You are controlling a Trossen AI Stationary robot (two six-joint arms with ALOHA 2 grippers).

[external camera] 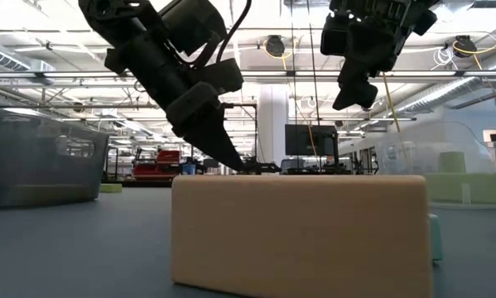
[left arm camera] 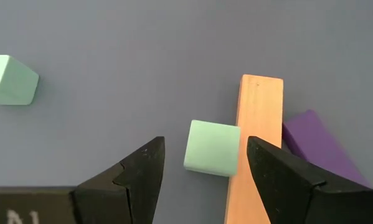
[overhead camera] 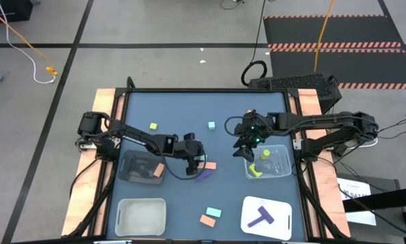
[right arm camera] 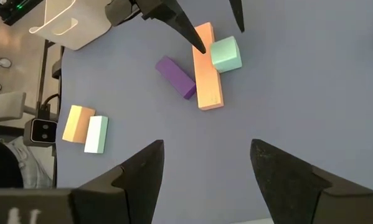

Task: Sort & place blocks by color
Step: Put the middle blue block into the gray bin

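**Left gripper poised over a mint cube, right gripper waiting by the yellow-green bin**

The left gripper (left arm camera: 202,171), fingers spread and empty, hangs over the small mint-green cube (left arm camera: 212,147), which touches the long salmon-orange flat bar (left arm camera: 256,143); a purple bar (left arm camera: 320,146) lies just past that bar. This looks like the pick step: next it should descend and close on the cube without nudging the bar. Right of the bar, the right gripper (right arm camera: 205,165) hovers, open and holding nothing, near the clear bin (overhead camera: 281,163) holding two yellow-green pieces. Loose around the bar I count three mint, two salmon, one purple and one yellow-green.
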